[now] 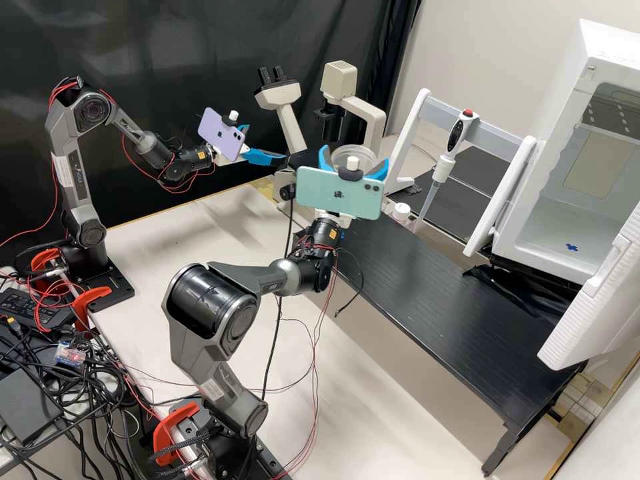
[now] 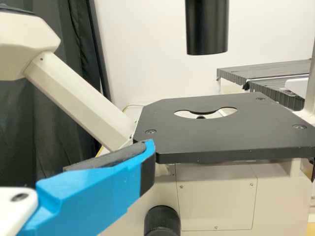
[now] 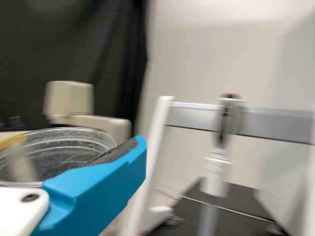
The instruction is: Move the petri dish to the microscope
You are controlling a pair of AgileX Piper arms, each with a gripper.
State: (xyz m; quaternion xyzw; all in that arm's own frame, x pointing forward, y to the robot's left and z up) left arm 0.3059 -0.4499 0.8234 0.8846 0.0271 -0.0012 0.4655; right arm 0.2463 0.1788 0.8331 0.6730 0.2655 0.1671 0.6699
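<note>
The petri dish (image 3: pixel 59 156) is already off any surface: the right gripper (image 1: pixel 355 157) pinches it at its sides, in the air near the black platform's (image 1: pixel 433 280) microscope-side end. Carrying it over the stage's (image 2: pixel 226 132) edge and setting it down remain, so the task seems past halfway. The dish is round and clear, with a ridged rim and a yellowish patch. Near one stage corner, the left gripper (image 1: pixel 267 143) has its fingers spread.
</note>
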